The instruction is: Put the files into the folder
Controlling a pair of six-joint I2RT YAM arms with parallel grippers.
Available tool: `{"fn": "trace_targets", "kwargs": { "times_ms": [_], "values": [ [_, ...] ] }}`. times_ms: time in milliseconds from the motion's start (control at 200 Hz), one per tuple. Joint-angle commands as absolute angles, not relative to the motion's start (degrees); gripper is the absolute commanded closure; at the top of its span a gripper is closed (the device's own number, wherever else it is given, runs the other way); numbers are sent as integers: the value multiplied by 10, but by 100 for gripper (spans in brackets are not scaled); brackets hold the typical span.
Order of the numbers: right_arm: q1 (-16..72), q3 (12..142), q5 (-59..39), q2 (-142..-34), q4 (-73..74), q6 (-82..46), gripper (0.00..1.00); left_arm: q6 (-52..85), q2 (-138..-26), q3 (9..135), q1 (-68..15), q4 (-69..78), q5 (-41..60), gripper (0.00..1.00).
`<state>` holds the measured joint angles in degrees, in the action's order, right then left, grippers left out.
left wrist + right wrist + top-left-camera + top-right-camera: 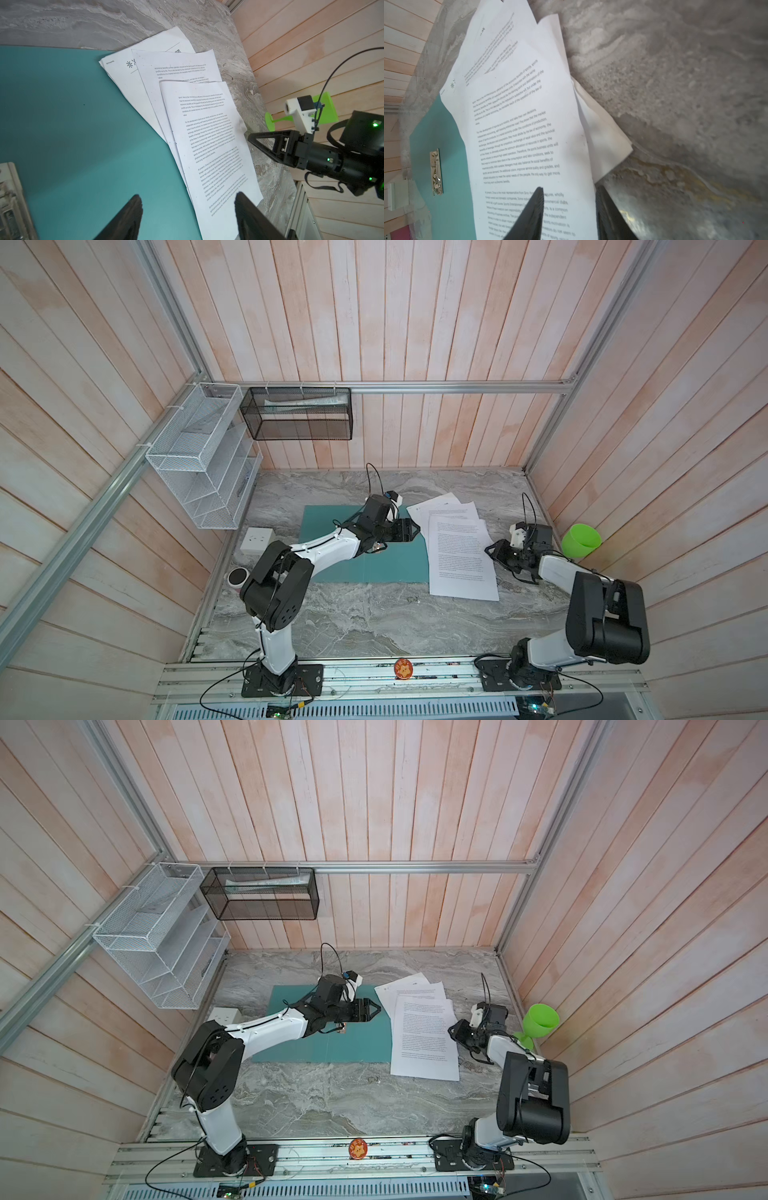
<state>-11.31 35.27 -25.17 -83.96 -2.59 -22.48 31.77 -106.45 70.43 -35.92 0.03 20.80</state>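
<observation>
At least four printed sheets [461, 556]; one each of teal folder [395, 568], green goblet [581, 540], socket block [257, 540], wire rack [199, 472], mesh basket [299, 429].

The left arm [322, 549] and the right arm [555, 568] each comprised white link shells joined by black joint housings. Black base plates [282, 681] were fastened by screws. A thin black cable [371, 479] looped from each wrist. A white wrist camera housing [299, 109] was mounted behind the right gripper [250, 138], whose black fingers [270, 133] were triangular open frames. Green indicator lamps [375, 124] were lit on that wrist.

folder [395, 568] partly hidden, clip [12, 197] seemingly blurred
</observation>
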Motion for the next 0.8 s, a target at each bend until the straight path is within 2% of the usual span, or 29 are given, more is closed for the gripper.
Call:
{"fn": "trace_targets", "kwargs": {
  "times_ms": [0,345,795],
  "values": [
    [-117,336,-255,-828,-5,-224,60,319,-1084,737,-364,20,235,28],
    [-130,317,-326,-848,38,-230,62,313,-1144,782,-370,19,257,30],
    [-129,297,-431,-883,104,-263,66,314,-1193,783,-379,28,287,34]
  ]
}}
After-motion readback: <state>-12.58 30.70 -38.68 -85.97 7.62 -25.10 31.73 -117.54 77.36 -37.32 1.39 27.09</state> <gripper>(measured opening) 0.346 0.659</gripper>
